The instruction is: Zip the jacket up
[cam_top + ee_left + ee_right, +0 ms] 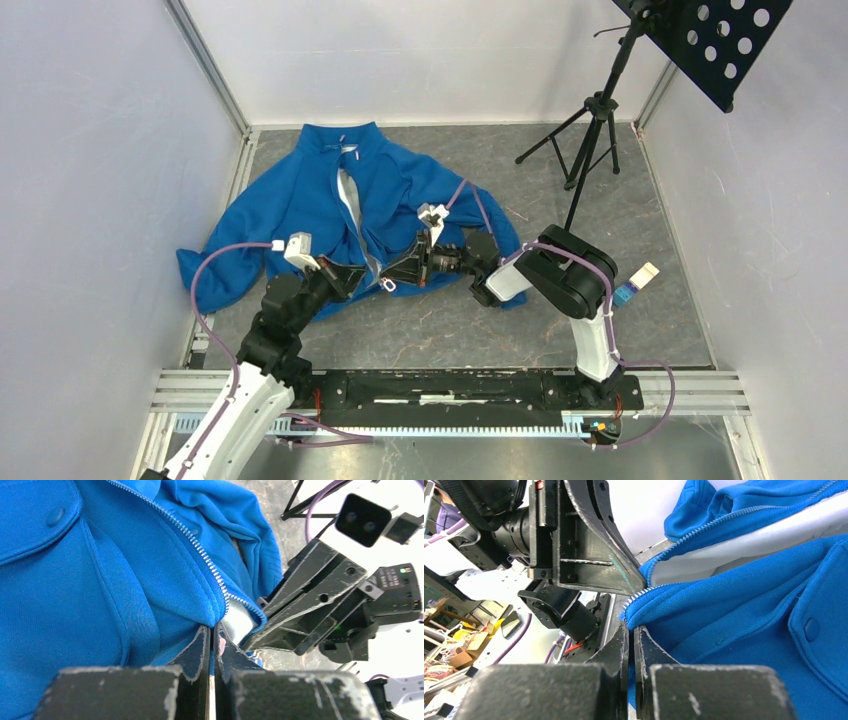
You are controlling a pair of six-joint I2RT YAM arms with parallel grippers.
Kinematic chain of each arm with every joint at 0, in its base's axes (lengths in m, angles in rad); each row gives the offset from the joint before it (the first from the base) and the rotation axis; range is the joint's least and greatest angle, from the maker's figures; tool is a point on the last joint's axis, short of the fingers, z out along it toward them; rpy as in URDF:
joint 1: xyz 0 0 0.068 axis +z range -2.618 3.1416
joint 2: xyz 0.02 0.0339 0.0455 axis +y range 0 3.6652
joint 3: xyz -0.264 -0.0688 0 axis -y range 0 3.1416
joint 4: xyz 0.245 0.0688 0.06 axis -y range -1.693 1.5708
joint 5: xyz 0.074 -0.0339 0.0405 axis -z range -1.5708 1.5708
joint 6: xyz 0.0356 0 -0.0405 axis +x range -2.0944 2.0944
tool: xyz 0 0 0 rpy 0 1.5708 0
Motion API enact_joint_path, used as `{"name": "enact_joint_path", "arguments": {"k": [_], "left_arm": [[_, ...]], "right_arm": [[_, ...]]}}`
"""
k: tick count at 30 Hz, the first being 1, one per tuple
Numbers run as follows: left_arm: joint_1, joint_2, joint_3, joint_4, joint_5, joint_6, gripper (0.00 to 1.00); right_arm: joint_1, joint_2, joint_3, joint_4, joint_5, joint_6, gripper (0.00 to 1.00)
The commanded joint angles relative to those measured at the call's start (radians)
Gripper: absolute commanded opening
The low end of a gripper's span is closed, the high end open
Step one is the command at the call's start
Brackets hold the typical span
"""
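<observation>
Only 2 wrist views show it — left gripper [212, 630], right gripper [630, 627] (narrow) pinch jacket [75, 605] hem.

My left arm [235, 405] and right arm [594, 345] are both showing white shells on the lower links and chunky black joints above, with lilac cables [230, 247] looping along each and a small white camera block [298, 247] sitting at each wrist. My left gripper [212, 630] and right gripper [630, 627] are wearing black wedge-shaped fingers [200, 652], scuffed grey at the edges. The right one's black body is showing round screw heads [351, 571] and a green light [401, 570] glowing.
</observation>
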Motion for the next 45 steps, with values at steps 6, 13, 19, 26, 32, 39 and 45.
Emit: {"name": "enact_joint_path", "arguments": {"k": [6, 13, 19, 26, 32, 39, 45], "left_arm": [[0.0, -0.11, -0.044, 0.118, 0.071, -0.134, 0.02], [0.0, -0.193, -0.059, 0.116, 0.079, -0.212, 0.02], [0.001, -0.189, -0.07, 0.132, 0.087, -0.251, 0.02], [0.023, -0.103, -0.135, 0.32, 0.122, -0.333, 0.02], [0.038, -0.093, -0.148, 0.419, 0.166, -0.365, 0.02], [0.055, -0.129, -0.157, 0.412, 0.186, -0.406, 0.02], [0.059, -0.137, -0.172, 0.422, 0.182, -0.458, 0.02]], "right_arm": [[0.004, -0.019, -0.039, 0.338, 0.076, 0.006, 0.0], [-0.003, -0.025, -0.05, 0.489, 0.053, 0.096, 0.0], [-0.01, -0.083, -0.056, 0.488, 0.036, 0.115, 0.0], [-0.01, -0.114, -0.011, 0.488, -0.015, 0.15, 0.0], [-0.01, -0.115, 0.006, 0.488, -0.037, 0.145, 0.0], [-0.015, -0.121, -0.002, 0.49, -0.028, 0.135, 0.0], [-0.029, -0.148, -0.01, 0.49, -0.029, 0.125, 0.0]]}}
